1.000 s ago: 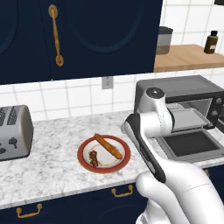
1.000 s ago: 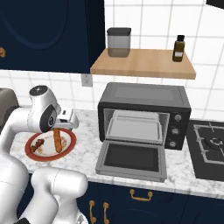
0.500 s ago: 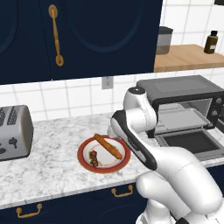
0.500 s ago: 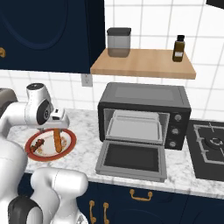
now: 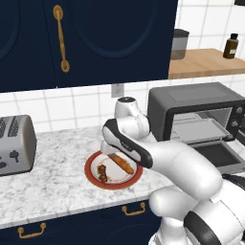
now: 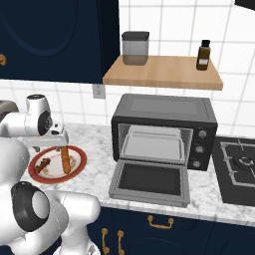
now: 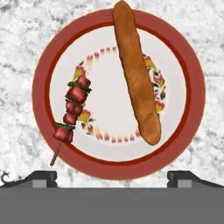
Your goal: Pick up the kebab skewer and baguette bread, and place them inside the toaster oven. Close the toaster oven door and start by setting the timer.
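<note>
Plate, round, red rim w/ floral ring, sits on speckled marble counter. Baguette bread: slim golden-brown loaf, tapered ends, long axis running from plate's top rim down toward lower right in hand view. Kebab skewer: thin stick w/ dark red + green chunks, lying on plate beside loaf, apart from it, bare end over rim at lower left. Gripper hovers above plate, jaws wide apart, holding nothing; tips cut off at frame bottom. Toaster oven, dark grey box, toaster oven door dropped flat; tray inside plain to see.
</note>
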